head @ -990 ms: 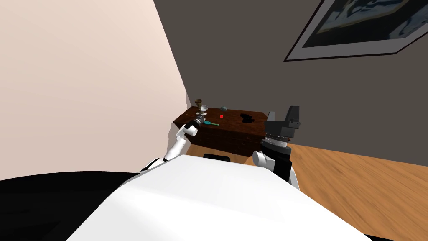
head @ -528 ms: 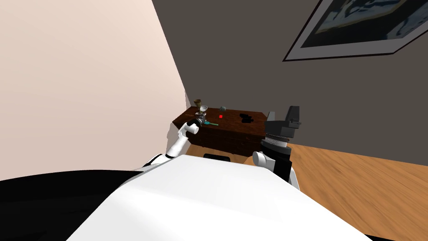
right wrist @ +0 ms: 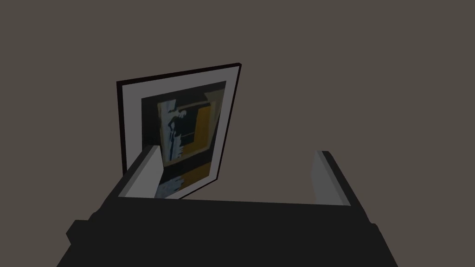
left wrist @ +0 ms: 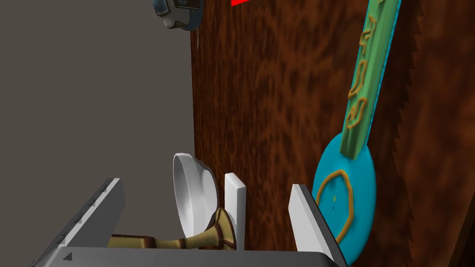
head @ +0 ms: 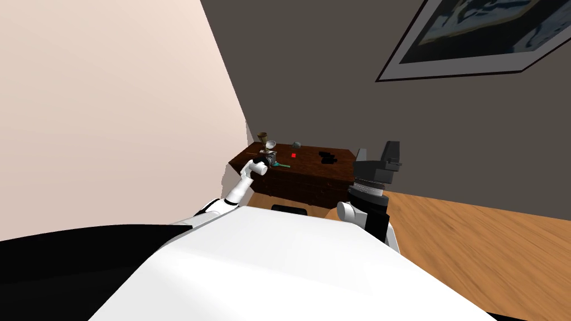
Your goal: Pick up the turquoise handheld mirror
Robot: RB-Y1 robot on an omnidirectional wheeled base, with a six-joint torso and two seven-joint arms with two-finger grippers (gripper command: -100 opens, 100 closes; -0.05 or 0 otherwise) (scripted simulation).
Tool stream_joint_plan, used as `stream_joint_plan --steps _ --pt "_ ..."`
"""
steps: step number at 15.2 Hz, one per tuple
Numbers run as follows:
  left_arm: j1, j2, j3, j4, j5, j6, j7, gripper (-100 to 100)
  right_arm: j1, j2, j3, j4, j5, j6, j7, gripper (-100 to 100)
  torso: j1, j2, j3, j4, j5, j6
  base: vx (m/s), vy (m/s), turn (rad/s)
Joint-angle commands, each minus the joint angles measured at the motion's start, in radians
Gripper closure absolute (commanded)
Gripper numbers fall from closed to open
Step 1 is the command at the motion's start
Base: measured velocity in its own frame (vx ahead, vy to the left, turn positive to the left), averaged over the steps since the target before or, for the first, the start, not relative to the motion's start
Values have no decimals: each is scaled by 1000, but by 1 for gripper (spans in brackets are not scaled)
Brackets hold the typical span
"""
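Turquoise mirror (left wrist: 355, 148) lies just outside spread left hand (left wrist: 205, 185).

head: high, far | left wrist: close (same dresser (left wrist: 278, 116)) | right: wall (right wrist: 371, 69)

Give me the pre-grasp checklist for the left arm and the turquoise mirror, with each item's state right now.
1. Left gripper open: ok, its fingers stand apart and hold nothing.
2. Mirror free to lift: ok, it lies flat on the dark wood dresser top with nothing on it.
3. Mirror between the fingers: not ok, its round head lies outside the nearer finger, which overlaps its rim.
4. That finger touching the mirror: cannot tell.
5. Room on the other side: probably not ok, a white cup and a brass stem sit close by the fingers.
6. Right gripper out of the way: ok, open and held up apart from the mirror.
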Motion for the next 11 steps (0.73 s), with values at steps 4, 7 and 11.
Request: stream_joint_plan --steps 4,7,11 --pt "-48 3 -16 33 15 98 4 -100 0 0 0 0 0 0 0 0 0 0 0 0 0 0 12 -17 -5" --pt "-91 7 -31 63 30 166 7 -100 0 0 0 0 0 0 0 0 -1 -1 0 0 0 0 15 -20 -7" --pt "-134 10 -46 93 44 243 11 -100 0 0 0 0 0 0 0 0 0 -1 0 0 0 0 13 -16 -5"
